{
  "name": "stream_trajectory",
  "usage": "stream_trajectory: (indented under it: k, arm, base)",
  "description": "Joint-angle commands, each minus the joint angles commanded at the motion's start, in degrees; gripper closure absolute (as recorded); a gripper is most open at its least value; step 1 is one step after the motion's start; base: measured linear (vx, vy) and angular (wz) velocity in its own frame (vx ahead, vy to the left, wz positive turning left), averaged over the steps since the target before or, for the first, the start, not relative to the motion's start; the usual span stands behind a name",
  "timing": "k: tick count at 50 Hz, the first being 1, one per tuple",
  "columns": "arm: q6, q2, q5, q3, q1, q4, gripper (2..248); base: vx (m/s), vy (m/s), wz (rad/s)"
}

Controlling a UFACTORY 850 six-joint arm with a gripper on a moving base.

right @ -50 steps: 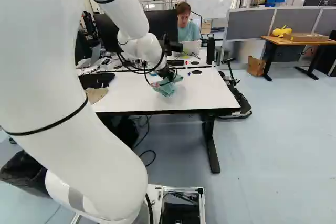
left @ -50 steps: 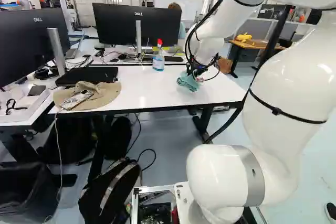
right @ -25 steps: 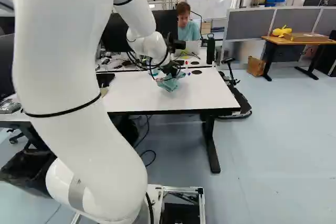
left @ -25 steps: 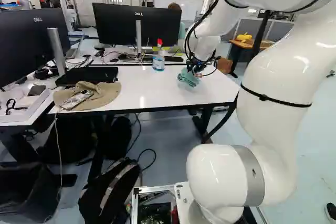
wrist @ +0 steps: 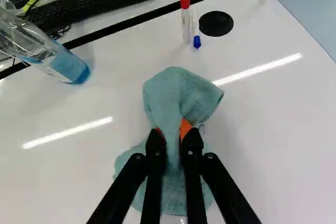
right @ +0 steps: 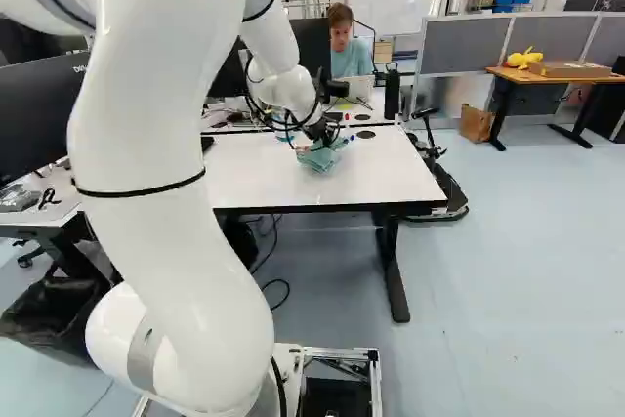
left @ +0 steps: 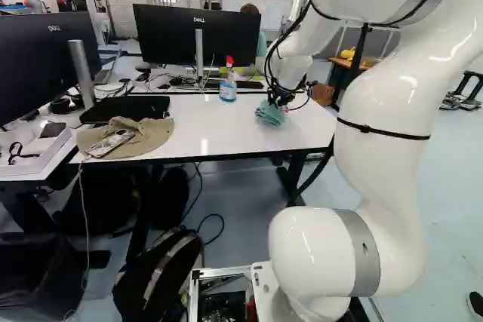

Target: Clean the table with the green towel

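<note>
my table (left: 211, 130) lies ahead of the base, its white top the surface to be wiped. my arm (left: 385, 111) reaches over it from the near side, i'd say to let the cloth press down without the links scraping the top. the towel (wrist: 176, 90) is on the table's right-hand part in the left base view, bunched above and draped in loose folds below, seemingly touching the top. the gripper (wrist: 172, 134) is clamped on its middle, orange pads (wrist: 185, 128) pinching the cloth from both sides; i judge that leaves enough slack beneath to wipe with, and keeps hard fingertips off the surface.

beyond the far edge stand a monitor (left: 196, 35) and a keyboard (wrist: 100, 1), which i'd keep clear of on long strokes. at the other end, a black case (left: 124, 108) and a hat (left: 147, 135) with a phone (left: 113, 142) on it cover some top i can't wipe as it is. the spray bottle (left: 228, 90) near the far edge could tip if i sweep that way. smallest, a red-capped marker (wrist: 185, 19) and a blue-capped one (wrist: 197, 41) sit just ahead of the towel, easily dragged or rolled.
</note>
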Motion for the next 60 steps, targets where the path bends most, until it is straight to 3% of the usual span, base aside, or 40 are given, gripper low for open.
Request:
stream_trajectory:
  k: [21, 42, 60]
  arm:
    - [0.00, -3.25, 0.00, -0.71, 0.00, 0.00, 204]
    - [0.00, -3.25, -0.14, -0.71, 0.00, 0.00, 204]
    - [0.00, -3.25, -3.06, -0.71, 0.00, 0.00, 204]
  base:
    - [0.000, 0.000, 0.000]
    - [0.000, 0.000, 0.000]
    - [0.000, 0.000, 0.000]
